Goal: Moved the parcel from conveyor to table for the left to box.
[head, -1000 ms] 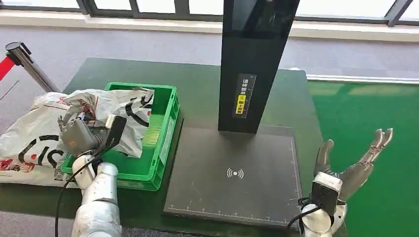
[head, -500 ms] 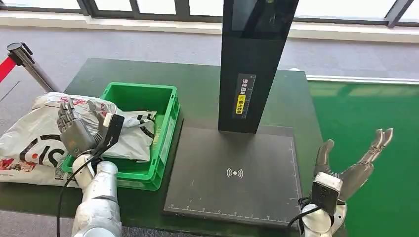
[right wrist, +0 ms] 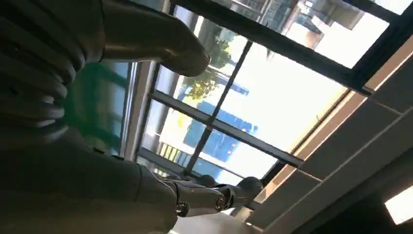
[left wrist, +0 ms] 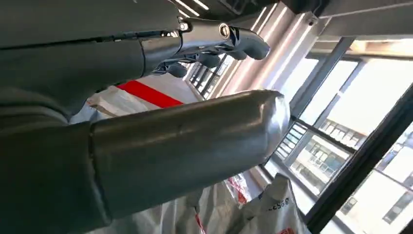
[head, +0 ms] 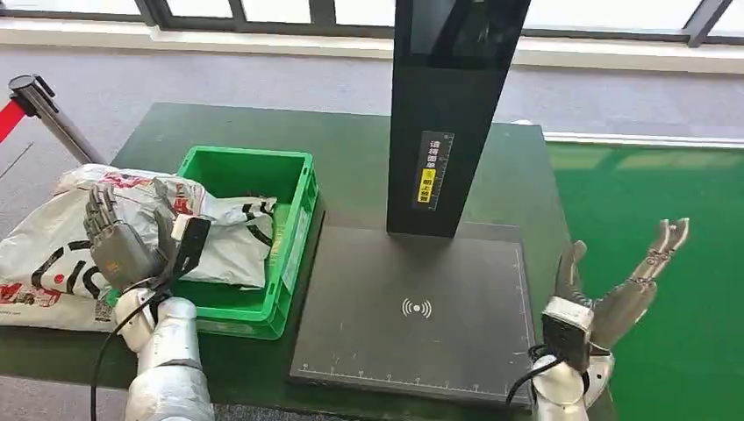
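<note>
The parcel (head: 224, 241) is lying in the green box (head: 289, 254) on the bench (head: 351, 158), apparently delivered. Both the left hand (head: 118, 246) and right hand (head: 614, 294) are hovering empty, fingers spread.

We see a bright green box (head: 263, 254) on a dark green desk (head: 351, 167). The parcel (head: 224, 246) is white with black lettering and red marks. The scanner post (head: 452, 105) is black with a yellow label.
</note>
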Motion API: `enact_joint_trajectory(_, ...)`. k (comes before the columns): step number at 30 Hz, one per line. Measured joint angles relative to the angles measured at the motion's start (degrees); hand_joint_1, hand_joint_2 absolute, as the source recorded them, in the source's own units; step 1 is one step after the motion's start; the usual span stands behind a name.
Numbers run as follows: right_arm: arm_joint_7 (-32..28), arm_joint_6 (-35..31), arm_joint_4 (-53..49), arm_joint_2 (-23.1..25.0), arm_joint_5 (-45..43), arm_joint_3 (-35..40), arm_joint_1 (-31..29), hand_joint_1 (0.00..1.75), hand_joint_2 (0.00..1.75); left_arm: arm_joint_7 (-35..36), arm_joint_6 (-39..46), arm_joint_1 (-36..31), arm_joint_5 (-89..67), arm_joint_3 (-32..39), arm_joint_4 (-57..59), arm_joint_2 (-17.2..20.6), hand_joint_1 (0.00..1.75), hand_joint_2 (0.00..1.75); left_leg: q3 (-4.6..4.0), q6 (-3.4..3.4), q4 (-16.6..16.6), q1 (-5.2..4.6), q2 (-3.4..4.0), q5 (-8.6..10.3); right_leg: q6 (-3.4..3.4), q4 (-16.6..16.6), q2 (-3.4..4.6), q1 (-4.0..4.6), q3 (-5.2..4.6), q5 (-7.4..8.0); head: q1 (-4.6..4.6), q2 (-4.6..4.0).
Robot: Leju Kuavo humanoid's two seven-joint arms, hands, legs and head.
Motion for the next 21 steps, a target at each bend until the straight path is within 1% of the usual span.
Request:
enact_joint_trajectory(1, 0.0, 0.0, 0.96, 0.09, 4.46, -1.46, -0.84, 0.0, 1.75, -1.92, 0.0, 0.01, 2.8, 0.24, 0.0, -0.02, 0.0, 1.75, 0.01, 0.0, 0.0, -0.01, 0.0, 0.0, 0.0, -0.01, 0.0, -0.01, -0.02, 0.01, 0.0, 0.0)
enact_joint_trajectory(2, 0.02, 0.0, 2.82, 0.66, 17.04, -6.13, -3.25, 0.0, 1.75, -5.31, 0.0, 0.53, 12.32, -0.14, 0.13, -0.09, 0.0, 1.75, 0.02, 0.0, 0.01, -0.01, 0.0, 0.0, 0.01, -0.02, 0.0, -0.03, -0.02, 0.02, 0.04, 0.0)
enact_joint_trajectory(3, 0.46, 0.0, 3.87, 1.12, 27.08, -10.77, -5.43, 0.0, 1.75, -6.46, -0.04, 1.62, 21.97, -1.78, 0.11, -0.07, 0.0, 1.75, 0.05, 0.0, 0.02, -0.03, 0.04, 0.01, -0.01, -0.02, 0.02, -0.06, -0.03, 0.04, 0.0, 0.0)
enact_joint_trajectory(4, 2.0, 0.0, 4.59, 1.62, 37.65, -16.43, -7.68, 0.0, 1.75, -6.81, -0.9, 3.19, 34.77, -4.8, -0.2, 0.09, 0.0, 1.75, 0.08, 0.01, 0.04, -0.04, 0.08, 0.01, 0.01, -0.03, 0.02, -0.06, -0.04, 0.05, -0.02, 0.0)
enact_joint_trajectory(5, 5.13, 0.0, 4.85, 1.9, 45.43, -21.26, -9.19, 0.0, 1.75, -6.92, -1.99, 4.93, 46.21, -8.72, -0.75, 0.29, 0.0, 1.75, 0.11, 0.03, 0.1, 0.02, 0.03, 0.02, 0.01, -0.08, -0.02, -0.03, -0.03, 0.04, 0.0, 0.0)
enact_joint_trajectory(6, 11.86, 0.0, 4.98, 1.11, 51.03, -25.37, -9.46, 0.0, 1.75, -7.0, -3.39, 7.11, 58.43, -14.34, -1.71, 0.66, 0.0, 1.75, 0.04, 0.06, 0.1, 0.06, -0.26, 0.03, 0.02, -0.1, -0.22, 0.05, 0.12, 0.01, -0.04, 0.0)
enact_joint_trajectory(7, 21.35, 0.0, 5.41, -1.95, 53.63, -27.57, -8.6, 0.0, 1.75, -7.16, -5.84, 9.11, 66.53, -20.64, -3.14, 1.2, 0.0, 1.75, -0.1, 0.12, 0.1, 0.04, -0.9, 0.05, 0.15, -0.19, -0.83, 0.03, 0.45, -0.07, -0.02, 0.0)
enact_joint_trajectory(8, 33.42, -0.02, 6.35, -5.66, 54.57, -28.52, -7.6, 0.0, 1.75, -7.22, -9.16, 10.67, 71.49, -26.77, -4.52, 1.51, 0.0, 1.75, -0.37, 0.32, 0.1, -0.02, -1.77, 0.17, 0.38, -0.2, -1.73, -0.01, 0.69, -0.27, 0.02, 0.0)
enact_joint_trajectory(9, 44.02, -0.02, 7.19, -8.01, 54.97, -28.41, -7.39, 0.0, 1.75, -7.24, -11.79, 11.62, 72.74, -31.02, -5.39, 1.66, 0.0, 1.75, -0.62, 0.4, 0.11, -0.06, -2.33, 0.23, 0.4, -0.17, -2.28, -0.03, 0.74, -0.31, 0.11, 0.0)
enact_joint_trajectory(10, 59.73, -0.04, 8.66, -10.61, 55.16, -27.26, -7.89, 0.0, 1.75, -7.24, -14.43, 12.75, 72.44, -34.58, -6.33, 1.79, 0.0, 1.75, -0.81, 0.46, 0.11, -0.1, -2.65, 0.31, 0.41, -0.17, -2.55, -0.05, 0.7, -0.31, 0.13, 0.0)
enact_joint_trajectory(11, 73.53, -0.07, 10.08, -12.86, 55.45, -25.01, -8.62, 0.0, 1.75, -7.27, -17.83, 14.14, 72.47, -37.45, -7.59, 1.79, 0.0, 1.75, -0.79, 0.46, 0.11, -0.13, -2.51, 0.3, 0.41, -0.22, -2.48, -0.1, 0.65, -0.27, 0.13, 0.0)
enact_joint_trajectory(12, 82.57, -0.09, 11.1, -14.67, 55.58, -21.55, -8.8, 0.0, 1.75, -7.27, -21.04, 14.91, 73.22, -39.51, -8.56, 1.77, 0.0, 1.75, -0.69, 0.44, 0.12, -0.14, -2.19, 0.24, 0.41, -0.25, -2.19, -0.12, 0.58, -0.21, 0.13, 0.0)
enact_joint_trajectory(13, 83.27, -0.04, 12.23, -16.56, 55.67, -16.12, -8.24, 0.0, 1.75, -7.27, -25.65, 15.5, 74.29, -40.78, -9.33, 1.77, 0.0, 1.75, -0.56, 0.45, 0.16, -0.17, -1.65, 0.09, 0.44, -0.3, -1.66, -0.16, 0.41, -0.1, 0.13, 0.0)
enact_joint_trajectory(14, 82.64, -0.02, 13.24, -18.13, 55.73, -11.2, -7.99, 0.0, 1.75, -7.27, -29.97, 16.12, 75.58, -41.82, -10.01, 1.77, 0.0, 1.75, -0.47, 0.47, 0.18, -0.19, -1.18, 0.05, 0.49, -0.32, -1.18, -0.19, 0.25, -0.06, 0.07, 0.0)
enact_joint_trajectory(15, 81.06, -0.02, 14.25, -19.06, 55.62, -7.58, -7.93, 0.0, 1.75, -7.24, -33.61, 16.59, 76.72, -42.81, -10.83, 1.77, 0.0, 1.75, -0.42, 0.5, 0.18, -0.19, -0.83, 0.03, 0.5, -0.33, -0.9, -0.18, 0.13, -0.01, 0.09, 0.0)
enact_joint_trajectory(17, 75.55, -0.02, 15.93, -20.42, 55.43, -2.65, -7.26, 0.0, 1.75, -7.24, -38.28, 16.83, 77.87, -44.2, -11.83, 1.77, 0.0, 1.75, -0.44, 0.5, 0.17, -0.18, -0.73, 0.07, 0.49, -0.29, -0.81, -0.18, 0.06, 0.01, 0.07, 0.0)
enact_joint_trajectory(19, 74.29, -0.04, 16.86, -21.33, 55.36, -2.14, -7.15, 0.0, 1.75, -7.24, -38.58, 17.25, 78.1, -44.94, -12.7, 1.77, 0.0, 1.75, -0.44, 0.48, 0.14, -0.17, -0.86, 0.08, 0.48, -0.21, -0.9, -0.16, 0.13, 0.0, 0.09, 0.0)
enact_joint_trajectory(21, 74.16, -0.04, 17.83, -22.36, 55.12, -1.17, -7.07, 0.0, 1.75, -7.24, -38.6, 17.98, 78.3, -45.38, -13.49, 1.81, 0.0, 1.75, -0.45, 0.46, 0.13, -0.13, -0.79, 0.08, 0.48, -0.2, -0.8, -0.11, 0.1, -0.01, 0.11, 0.0)
